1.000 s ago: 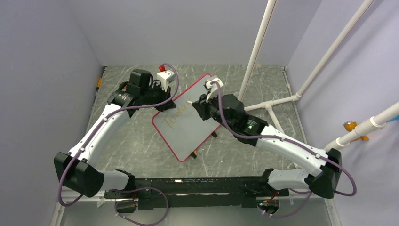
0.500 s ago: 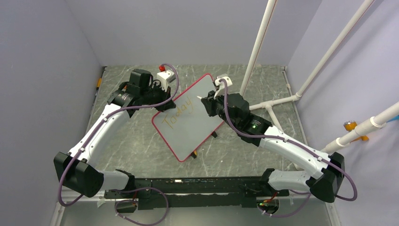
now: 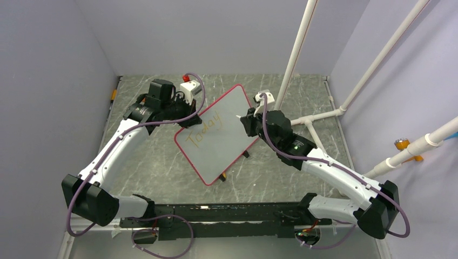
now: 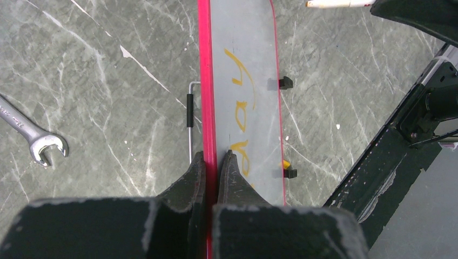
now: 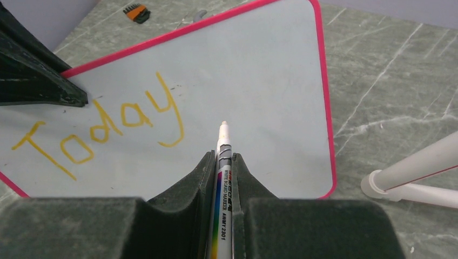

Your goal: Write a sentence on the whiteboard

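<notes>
Left end effector [image 4: 214, 155] clamped on whiteboard [image 4: 246, 48] edge, right end effector [image 5: 222, 156] gripping marker [image 5: 223, 141], sentence [image 5: 102, 129] reads "Today"

only a couple of readable bits here; the sentence [image 5: 102, 129] on the whiteboard [image 5: 259, 65] just says "Today" in orange-yellow handwriting; the marker [image 5: 222, 189] barrel has "WHITE BOARD MARKER" in tiny print, then something like "ARMY 2301", bit blurry; the wrench [image 4: 32, 137] stamping is too small to read
</notes>
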